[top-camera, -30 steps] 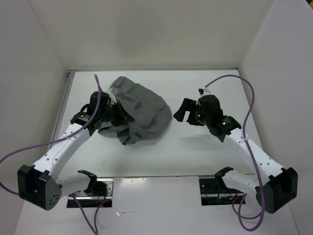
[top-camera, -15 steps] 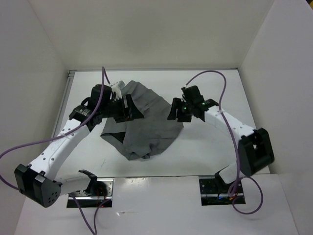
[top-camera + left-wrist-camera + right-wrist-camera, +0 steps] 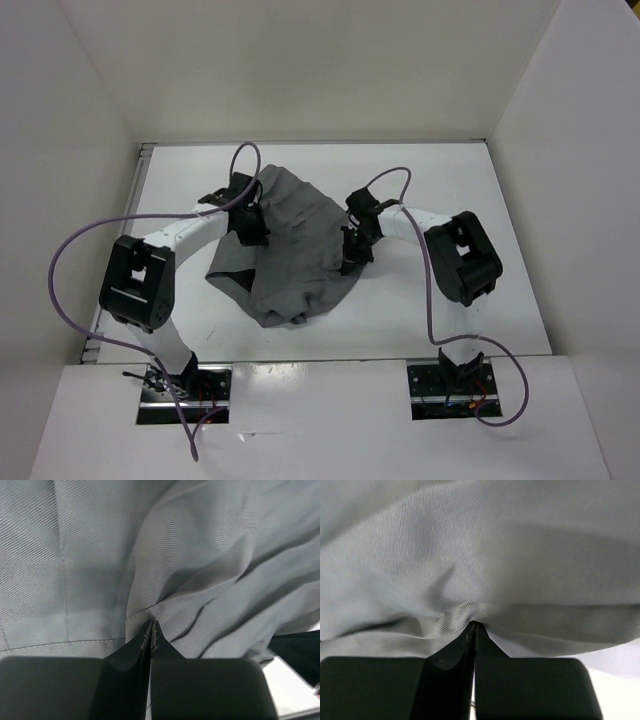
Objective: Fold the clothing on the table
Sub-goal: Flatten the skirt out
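The grey clothing (image 3: 295, 250) lies crumpled in the middle of the white table (image 3: 440, 180), with a flap spread toward the near left. My left gripper (image 3: 254, 228) is at the garment's left edge. In the left wrist view its fingertips meet (image 3: 151, 626) with a fold of the clothing (image 3: 200, 555) pinched beside a stitched seam. My right gripper (image 3: 350, 252) is at the garment's right edge. In the right wrist view it is shut (image 3: 474, 626) on a pucker of the clothing (image 3: 470, 545).
White walls (image 3: 80, 120) close in the table on the left, back and right. Purple cables (image 3: 70, 250) loop off both arms above the surface. The two arm bases (image 3: 185, 385) sit at the near edge.
Both arms folded in toward the garment. The left gripper opened and shut again on the left edge. The right gripper went from open to shut on the right edge. The cloth spread nearer.
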`<state>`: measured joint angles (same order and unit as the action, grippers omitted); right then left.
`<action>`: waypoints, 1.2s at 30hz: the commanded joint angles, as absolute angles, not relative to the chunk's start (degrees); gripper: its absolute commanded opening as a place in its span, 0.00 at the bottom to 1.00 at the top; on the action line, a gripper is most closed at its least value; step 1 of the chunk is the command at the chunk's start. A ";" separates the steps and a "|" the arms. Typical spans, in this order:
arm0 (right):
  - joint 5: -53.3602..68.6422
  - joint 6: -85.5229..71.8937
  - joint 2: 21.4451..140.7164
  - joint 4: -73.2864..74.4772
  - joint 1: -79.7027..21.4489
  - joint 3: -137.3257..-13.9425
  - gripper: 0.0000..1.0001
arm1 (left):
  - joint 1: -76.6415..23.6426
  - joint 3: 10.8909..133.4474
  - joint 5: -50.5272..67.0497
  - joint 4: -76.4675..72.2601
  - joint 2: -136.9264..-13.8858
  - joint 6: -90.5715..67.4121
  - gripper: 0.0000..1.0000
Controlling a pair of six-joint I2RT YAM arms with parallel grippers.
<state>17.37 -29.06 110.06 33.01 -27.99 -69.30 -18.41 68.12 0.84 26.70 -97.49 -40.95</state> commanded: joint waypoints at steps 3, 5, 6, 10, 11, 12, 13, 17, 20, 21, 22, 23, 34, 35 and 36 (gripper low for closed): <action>14.16 -28.13 115.48 35.32 -22.60 -77.33 0.00 | -18.98 63.04 0.70 23.30 -98.61 -42.36 0.00; 9.95 -27.60 118.11 37.95 -20.40 -84.09 0.00 | -20.21 60.66 3.23 21.54 -98.61 -42.36 0.00; 8.19 -27.60 118.91 38.49 -19.78 -88.90 0.00 | -21.52 59.69 4.47 21.01 -98.61 -42.89 0.00; -2.96 -27.60 120.67 38.50 -18.54 -99.12 0.00 | -24.43 56.69 11.41 16.45 -99.23 -44.30 0.00; -6.90 -27.60 120.67 37.89 -18.54 -100.36 0.00 | -24.96 56.69 12.03 16.44 -99.84 -44.30 0.00; -7.64 -26.81 119.72 36.31 -18.02 -101.15 0.00 | -25.48 58.26 12.82 15.83 -100.45 -45.08 0.00; -6.25 -26.28 118.84 33.78 -18.02 -100.29 0.00 | -26.10 59.05 13.53 15.04 -100.98 -45.09 0.00; 4.81 -24.00 111.65 34.71 -18.02 -98.44 0.14 | -27.33 63.19 14.85 14.50 -103.79 -45.62 0.00; 7.21 -23.47 102.88 37.17 -21.52 -94.15 0.19 | -27.95 65.38 14.85 14.50 -105.29 -45.62 0.00; 7.21 -23.47 100.92 37.87 -22.75 -92.48 0.19 | -27.95 65.39 14.33 14.50 -106.08 -45.62 0.00; 7.82 -23.47 99.16 39.45 -25.03 -88.89 0.19 | -27.95 66.00 14.33 14.50 -106.95 -45.62 0.00; 7.82 -24.25 96.10 39.98 -26.01 -86.77 0.19 | -27.95 66.01 13.80 14.50 -106.96 -45.62 0.00; 17.31 -27.16 97.02 38.06 -28.56 -65.38 0.19 | -27.43 74.79 11.34 16.35 -111.97 -46.14 0.00; 17.31 -27.16 98.60 38.06 -27.78 -66.00 0.19 | -27.42 74.79 11.34 16.35 -111.97 -46.14 0.00; 17.31 -27.16 100.27 37.19 -26.73 -67.22 0.19 | -27.42 74.79 11.34 16.35 -111.97 -46.14 0.00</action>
<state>15.84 -27.31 98.13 38.44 -28.64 -65.04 -27.66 72.84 12.12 16.27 -111.44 -45.43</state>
